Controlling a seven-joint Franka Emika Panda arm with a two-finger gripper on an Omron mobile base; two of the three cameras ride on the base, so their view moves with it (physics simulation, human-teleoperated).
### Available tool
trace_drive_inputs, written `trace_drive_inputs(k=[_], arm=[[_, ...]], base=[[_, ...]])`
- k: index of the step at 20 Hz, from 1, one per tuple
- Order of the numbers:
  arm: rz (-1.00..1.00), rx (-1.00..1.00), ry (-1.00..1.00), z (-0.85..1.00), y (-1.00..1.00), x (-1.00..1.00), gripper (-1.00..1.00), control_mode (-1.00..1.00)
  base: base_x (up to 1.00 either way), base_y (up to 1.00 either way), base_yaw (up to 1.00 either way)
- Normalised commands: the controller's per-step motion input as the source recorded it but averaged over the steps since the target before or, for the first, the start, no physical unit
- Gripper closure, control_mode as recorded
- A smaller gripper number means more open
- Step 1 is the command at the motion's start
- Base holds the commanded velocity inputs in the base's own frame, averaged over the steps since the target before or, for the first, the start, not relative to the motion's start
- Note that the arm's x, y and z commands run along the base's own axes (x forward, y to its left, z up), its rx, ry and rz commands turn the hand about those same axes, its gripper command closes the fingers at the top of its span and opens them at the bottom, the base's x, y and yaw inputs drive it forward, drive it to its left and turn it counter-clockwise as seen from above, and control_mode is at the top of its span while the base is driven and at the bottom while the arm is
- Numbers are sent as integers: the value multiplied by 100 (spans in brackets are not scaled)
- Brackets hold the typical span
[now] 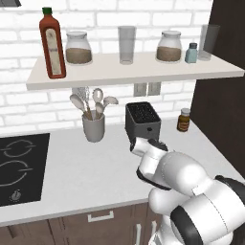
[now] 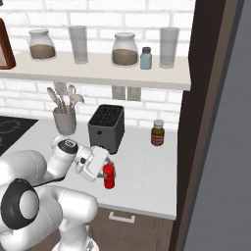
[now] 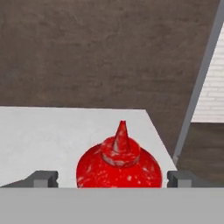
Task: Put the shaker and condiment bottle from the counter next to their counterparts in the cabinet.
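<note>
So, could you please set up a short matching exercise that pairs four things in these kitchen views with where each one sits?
Things:
1. red squeeze bottle
2. tall dark-red sauce bottle
3. pale blue shaker
4. amber-brown jar

Places:
A. far left of the wall shelf
B. on the counter beside the dark wall panel
C. near the counter's front edge, between the open jaws of the gripper
D. on the shelf, between a brown-filled jar and an empty glass

Pairs: 1-C, 2-A, 3-D, 4-B
</note>
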Motion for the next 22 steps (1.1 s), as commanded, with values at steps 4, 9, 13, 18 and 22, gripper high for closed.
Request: trace_drive_inputs(k=[4,9,13,18,22], arm=[[0,0,0,-24,0,0,100,-100],[0,0,0,-11,0,0,100,-100],[0,1,0,1,2,-15,100,-100],[0,1,1,11,56,-67,100,-100],[6,-5,4,7,75,-82,100,-100]], base=[[0,0,0],[0,0,0],[0,0,0],[0,0,0],[0,0,0]])
